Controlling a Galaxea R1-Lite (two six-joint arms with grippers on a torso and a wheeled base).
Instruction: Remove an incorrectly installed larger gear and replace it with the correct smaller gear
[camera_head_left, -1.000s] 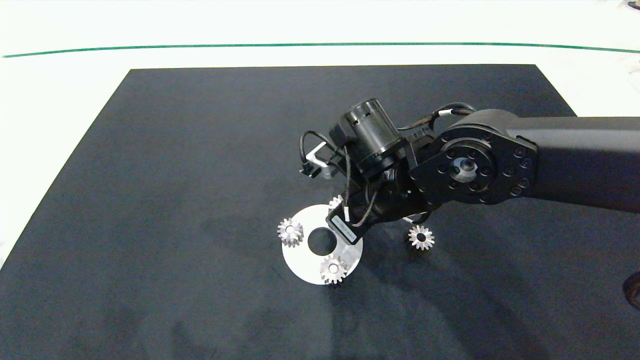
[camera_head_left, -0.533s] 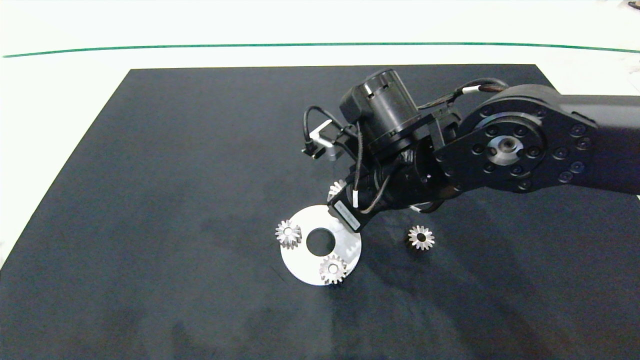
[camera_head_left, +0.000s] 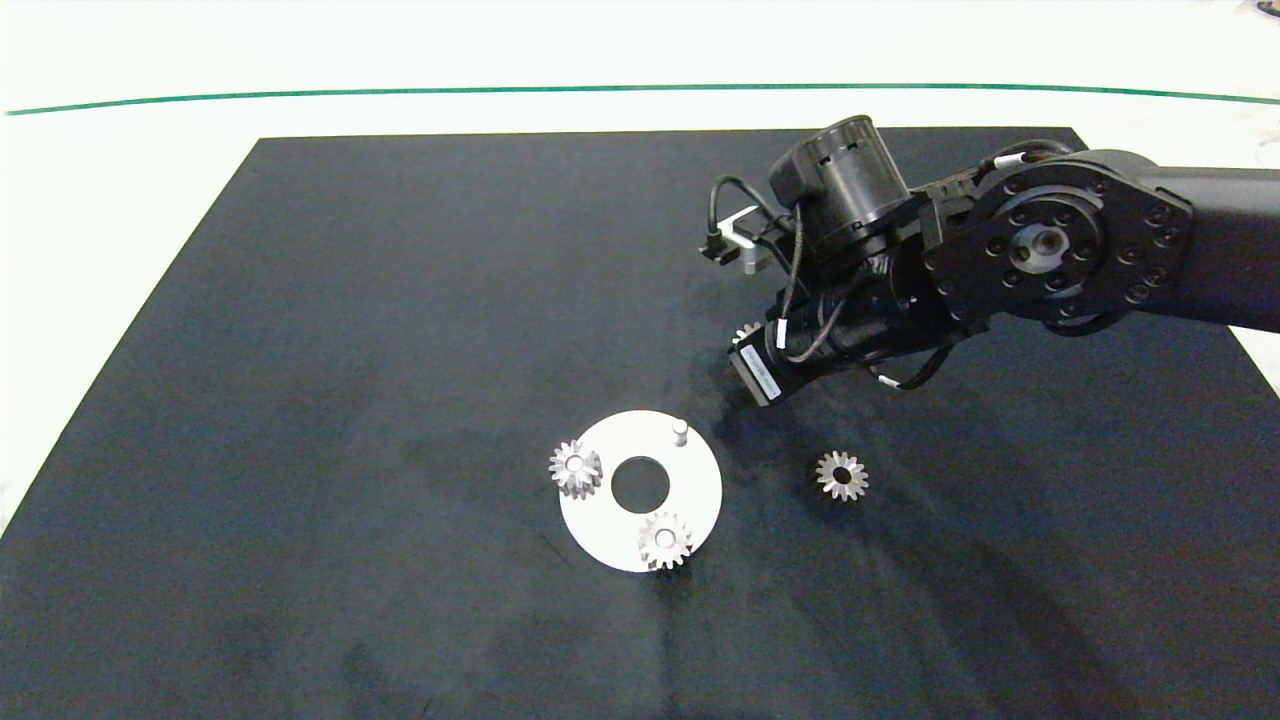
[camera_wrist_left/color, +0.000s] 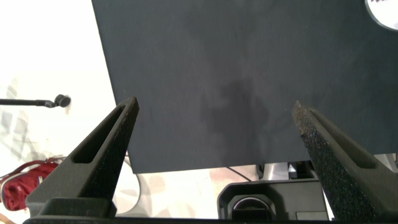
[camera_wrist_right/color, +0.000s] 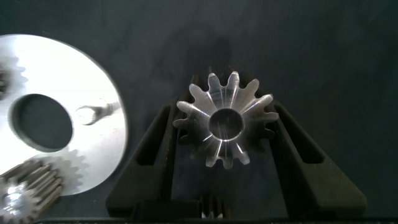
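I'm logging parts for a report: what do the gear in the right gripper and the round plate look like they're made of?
The larger gear, clamped in the right gripper, looks like bright machined metal, probably steel: shiny tooth flanks with highlights. The round plate looks like flat brushed or matte silver metal, reflecting light evenly.

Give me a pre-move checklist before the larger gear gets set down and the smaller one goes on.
1. Larger gear clamped in right end effector: ok.
2. Gear lifted clear of the round plate: ok.
3. Bare pin free for the replacement: ok.
4. Smaller gear lying on the mat, unobstructed: ok.
5. Two gears seated on the plate: ok.
6. Left end effector open, off near the mat's edge: ok.
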